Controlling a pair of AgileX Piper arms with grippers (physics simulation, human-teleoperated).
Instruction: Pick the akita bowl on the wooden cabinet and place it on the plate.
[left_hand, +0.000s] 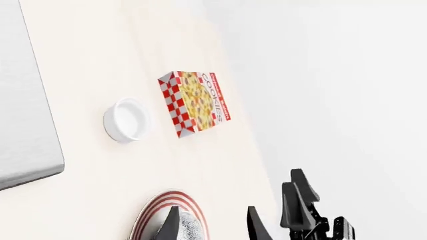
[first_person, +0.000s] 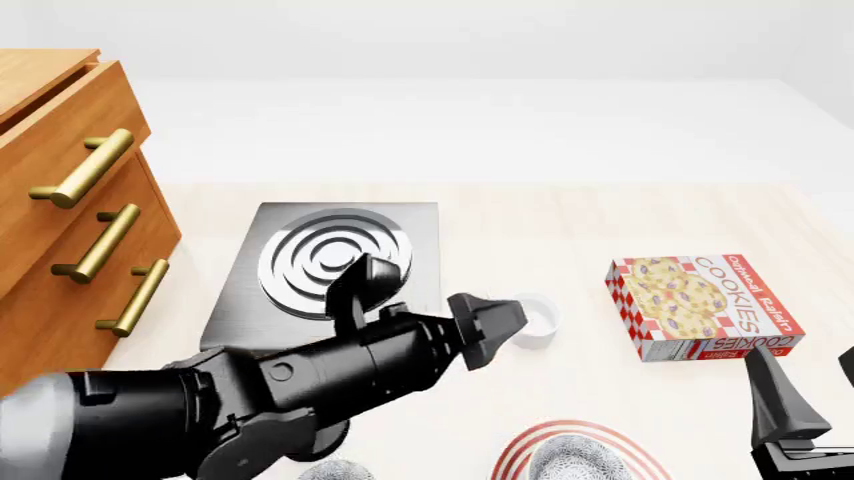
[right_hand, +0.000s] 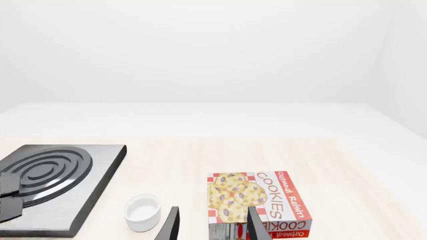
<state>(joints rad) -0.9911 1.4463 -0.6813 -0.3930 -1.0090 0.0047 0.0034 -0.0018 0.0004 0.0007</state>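
Note:
The akita bowl (first_person: 582, 462), grey-white and speckled, sits inside the red-ringed plate (first_person: 515, 450) at the table's near edge, cut off by the frame. The left wrist view shows the bowl (left_hand: 191, 228) on the plate (left_hand: 149, 212) just beyond the fingers. My left gripper (first_person: 513, 325) hangs open above the table, farther back than the plate, with nothing between its fingers. My right gripper (first_person: 809, 395) is open at the near right, holding nothing. The wooden cabinet (first_person: 60, 200) stands at the far left; nothing shows on its visible top.
A grey slab with silver rings (first_person: 327, 262) lies beside the cabinet. A small white cup (first_person: 538, 322) stands behind the left gripper's tip. A red-checked cookie box (first_person: 702, 306) lies to the right.

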